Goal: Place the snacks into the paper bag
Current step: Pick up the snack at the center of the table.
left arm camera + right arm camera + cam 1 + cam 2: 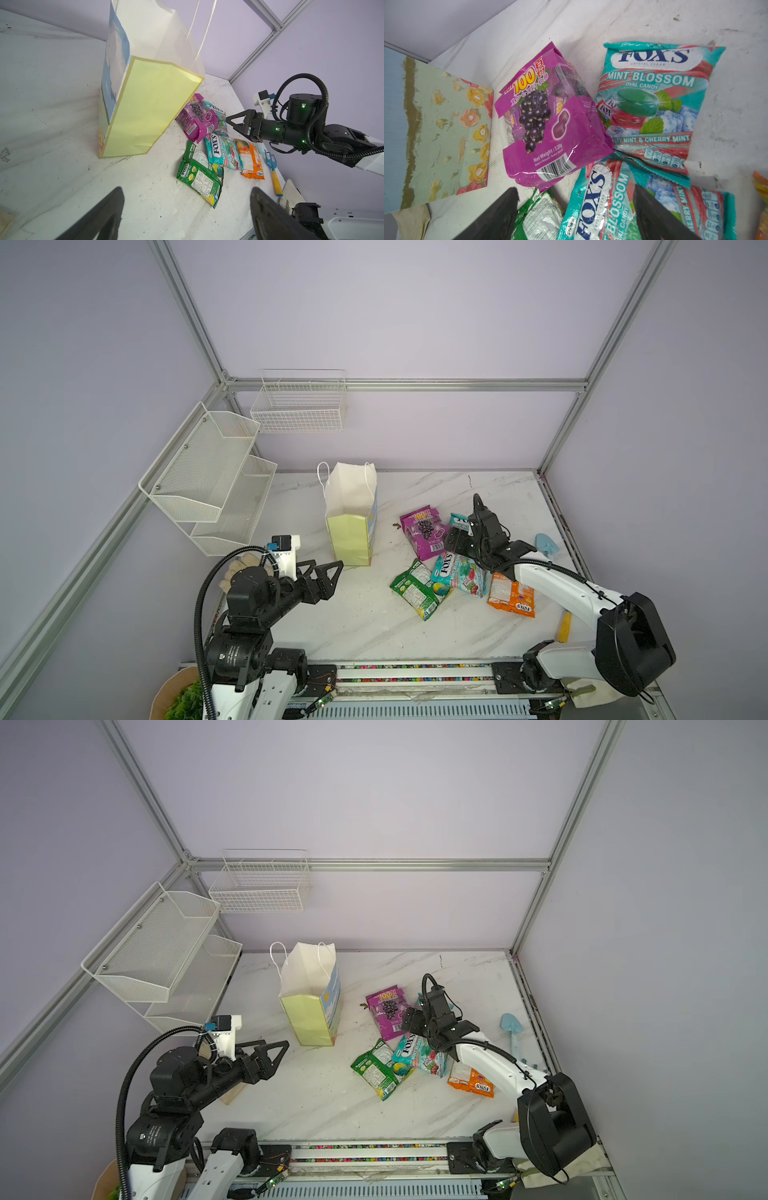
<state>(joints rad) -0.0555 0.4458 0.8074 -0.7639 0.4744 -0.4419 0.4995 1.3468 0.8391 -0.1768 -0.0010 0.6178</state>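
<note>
The paper bag [350, 540] stands upright at mid-table, mouth open, its pale yellow-green side facing me. The snacks lie in a loose pile to its right: a purple grape packet [423, 533], a teal FOX'S packet [459, 522] behind it, another teal one [457, 575], a green one [419, 590] and an orange one [511, 595]. My right gripper [454, 542] hovers open over the pile, its black fingers [500, 214] straddling the nearer teal packet [593, 199]. My left gripper [326, 572] is open and empty, raised beside the bag's near corner.
Two white wire baskets [216, 481] [299, 406] hang on the left and back walls. A light blue toy shovel [546, 545] and a rake with a yellow handle [274, 173] lie near the table's right edge. Beige cloth [241, 568] sits behind the left arm.
</note>
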